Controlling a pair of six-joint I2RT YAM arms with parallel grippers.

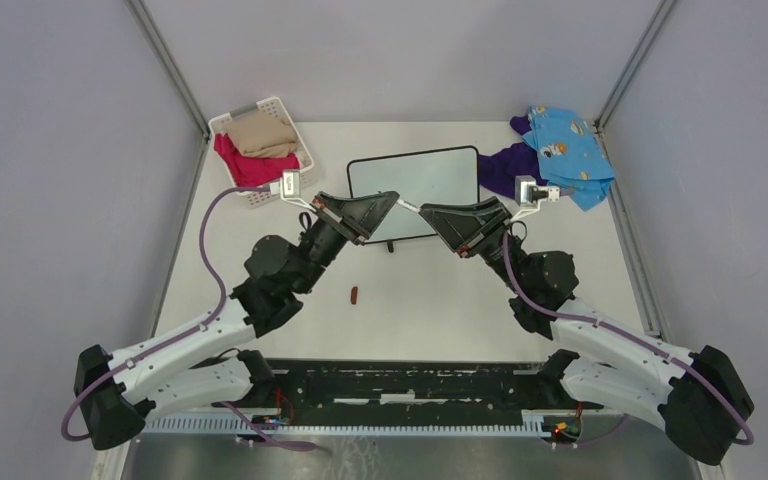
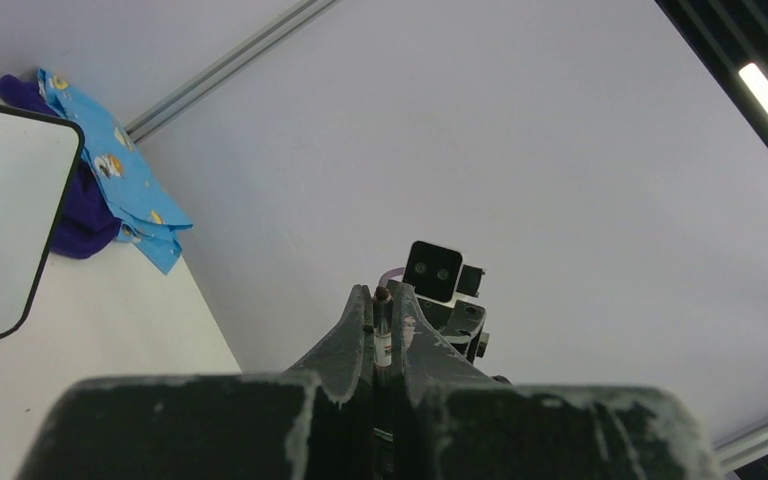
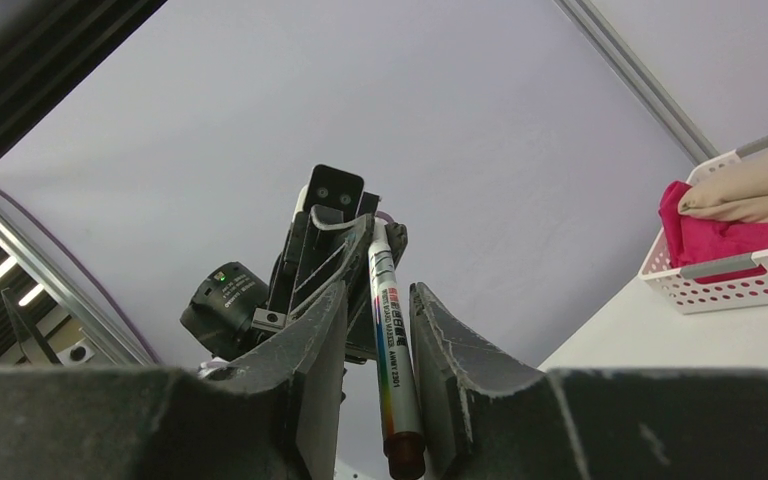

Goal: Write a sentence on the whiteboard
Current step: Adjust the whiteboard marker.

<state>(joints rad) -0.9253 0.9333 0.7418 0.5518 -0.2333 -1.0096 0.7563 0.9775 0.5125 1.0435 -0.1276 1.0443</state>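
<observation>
The whiteboard (image 1: 415, 178) lies flat at the table's middle back, and the part of its face that shows is blank; its corner shows in the left wrist view (image 2: 0, 220). No sentence is visible. Both grippers meet tip to tip above its front edge. My left gripper (image 1: 395, 197) (image 2: 382, 292) is shut on one end of a white marker (image 2: 383, 340). The marker (image 3: 390, 350) runs on between the fingers of my right gripper (image 1: 425, 210) (image 3: 378, 290), which is open with a gap beside the marker. The marker's brown end sits deep in the right jaws.
A small reddish-brown cap (image 1: 354, 294) lies on the table in front of the board. A white basket (image 1: 305, 160) with pink and beige cloths stands at the back left. Blue (image 1: 565, 150) and purple (image 1: 500, 168) cloths lie at the back right.
</observation>
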